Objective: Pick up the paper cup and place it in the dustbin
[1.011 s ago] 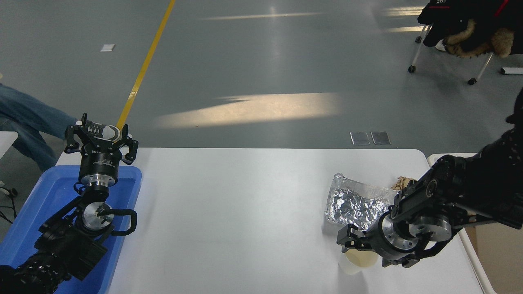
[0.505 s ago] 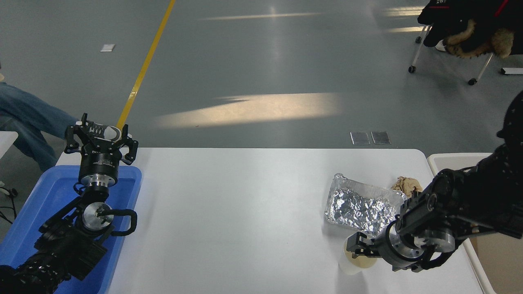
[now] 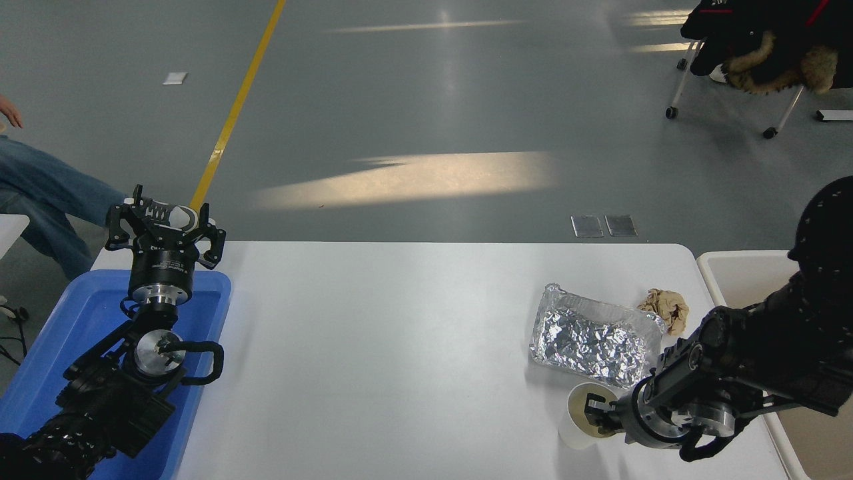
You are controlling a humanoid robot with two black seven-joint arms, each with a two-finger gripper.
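Step in hand: the right gripper [image 3: 598,415] is positioned at the mouth of the paper cup [image 3: 581,419], one finger showing inside the cream interior; judged to be the grasp stage of the pick-up.

Paper cup: standing upright on the white table [image 3: 400,347] near its front right corner, just in front of the foil tray [image 3: 590,337]; not lifted.

Right jaws: one finger is sitting inside the cup's rim; the other is hidden behind the cup wall and the wrist, so whether the jaws are apart or clamped on the wall cannot be told.

Left gripper [image 3: 165,230]: parked above the blue tray [image 3: 73,320] at the lower left, fingers spread apart, holding nothing.

Dustbin [image 3: 733,267]: sitting off the table's right edge, largely covered by the right arm; only its far left corner, left rim and part of its inside are showing.

Bystanders: a crumpled brown paper ball [image 3: 663,308] is lying just beyond the tray's right end; a person's leg [image 3: 40,193] is showing at the far left.

Recommended handling: pinching the wall lightly, since thin paper is likely to buckle; lifting straight up before swinging right, so the cup is clearing the tray and the bin's rim.

Risk: a shallow bite on the rim may be letting the cup tip or slip out during transfer.
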